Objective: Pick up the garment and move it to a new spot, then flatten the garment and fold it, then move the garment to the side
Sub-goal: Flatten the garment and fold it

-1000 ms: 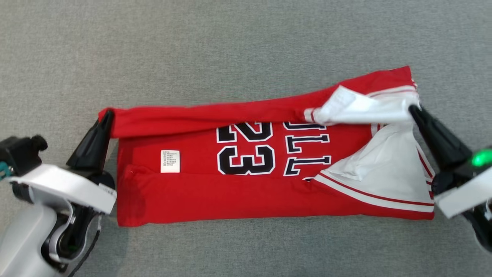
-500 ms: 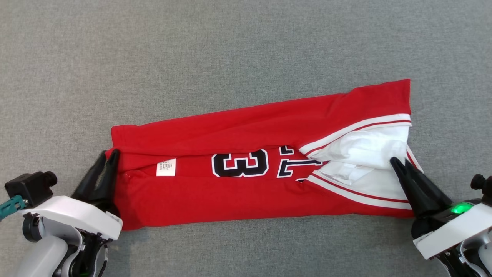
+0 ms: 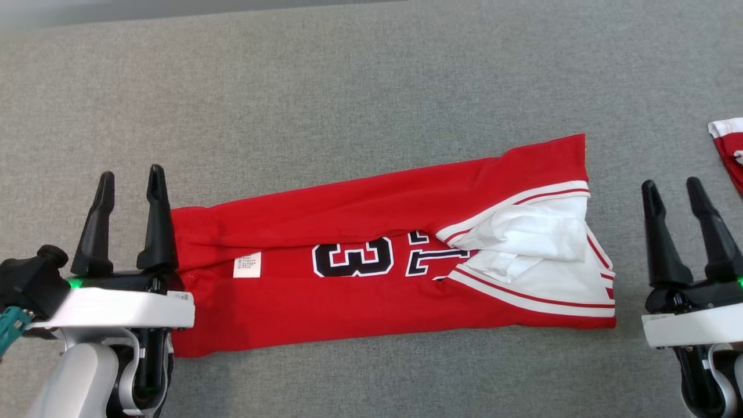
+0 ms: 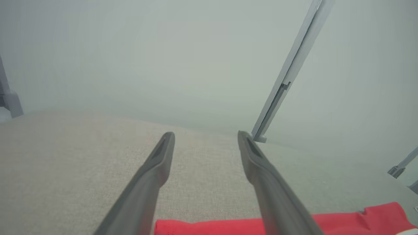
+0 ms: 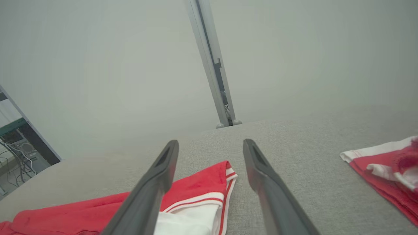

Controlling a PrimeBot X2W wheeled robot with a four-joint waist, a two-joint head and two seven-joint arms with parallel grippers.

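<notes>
Now my left gripper (image 3: 131, 172) stands at the lower left of the head view, its two dark fingers spread wide with nothing between them. My right gripper (image 3: 671, 183) is at the lower right, just as wide and just as empty.

The garment (image 3: 371, 255), a red jersey with white trim and black numerals edged in white, lies across the middle of the frame on the grey fabric surface (image 3: 348, 87). It is folded lengthwise into a long band that runs from beside my left fingers toward the right and tilts slightly upward at its right end. Its upper flap covers part of the numerals, a small white label (image 3: 246, 265) shows near the left end, and white lining is turned out at the right end.

The inner finger of my left gripper stands right at the band's left edge; I cannot tell whether it touches the cloth. My right gripper is apart from the right end, with bare grey surface between them.

A second red-and-white cloth (image 3: 728, 145) pokes in at the right edge of the frame, above my right fingers.
</notes>
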